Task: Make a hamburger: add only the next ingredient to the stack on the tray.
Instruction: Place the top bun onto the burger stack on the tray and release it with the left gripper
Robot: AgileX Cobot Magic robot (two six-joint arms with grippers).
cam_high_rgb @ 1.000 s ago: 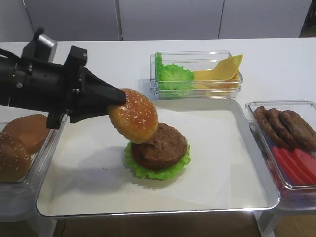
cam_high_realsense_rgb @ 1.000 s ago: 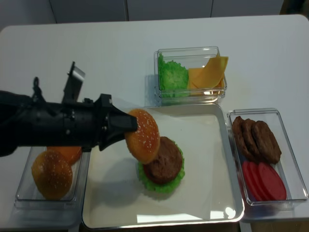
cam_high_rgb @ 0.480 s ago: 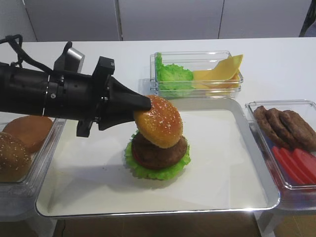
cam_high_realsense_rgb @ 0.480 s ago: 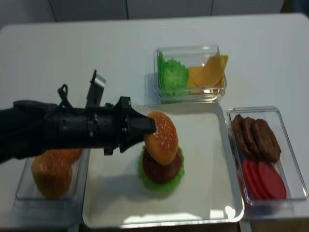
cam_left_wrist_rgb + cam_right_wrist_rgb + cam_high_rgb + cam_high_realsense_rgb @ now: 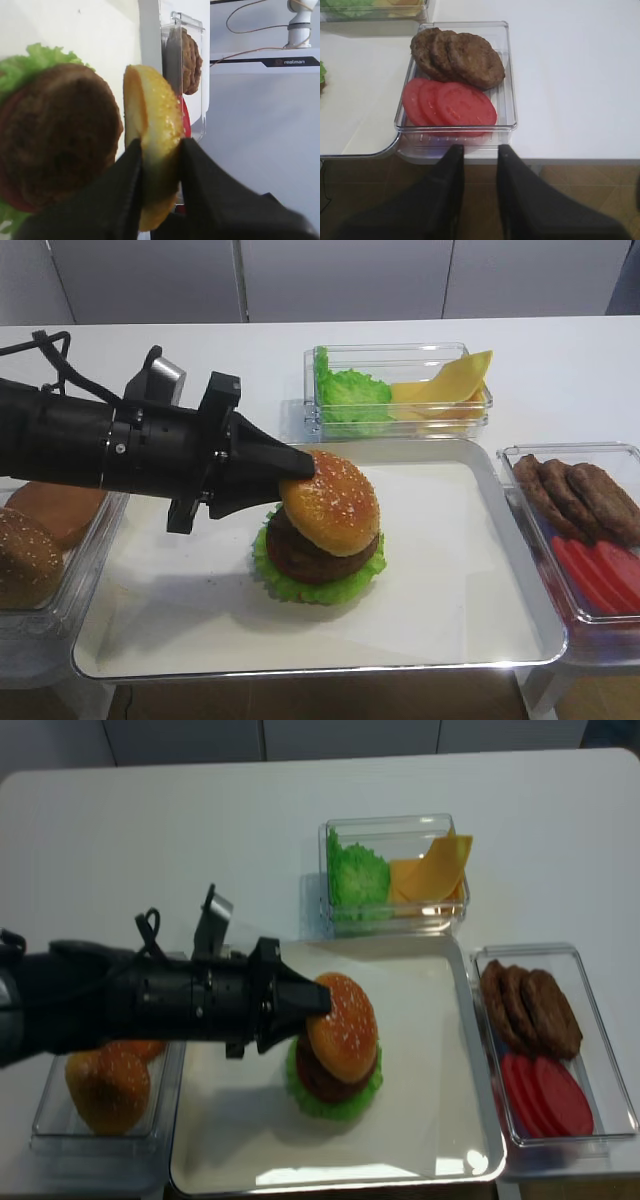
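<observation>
Exterior high view: we saw the left gripper (image 5: 296,466) clamped on the sesame bun top (image 5: 332,502), pinching its far-left edge. The bun top sat over the patty (image 5: 310,558), tilted, its right side lowest and apparently on or just above the meat; we could not tell whether it touched. The stack (image 5: 330,1080) lay near the middle of the tray (image 5: 480,570), lettuce (image 5: 300,585) frilling out underneath.

Left wrist view: the fingers (image 5: 125,200) gripped the bun top (image 5: 152,135) edge-on, with the patty (image 5: 55,140) close beside its flat underside, so the bun face stood at an angle to the patty rather than flush.

Key relation, as we judged it: the bun top extended straight out from the fingertips, along the arm's line and over the stack, roughly centred. The release probably needed it levelled or lowered first, else it could slide off.

Right wrist view: the right gripper (image 5: 479,150) had its jaws near together, holding nothing, hanging off the table edge in front of the box of tomato slices (image 5: 450,102) and loose patties (image 5: 457,57). We judged the left arm much nearer the stack.
</observation>
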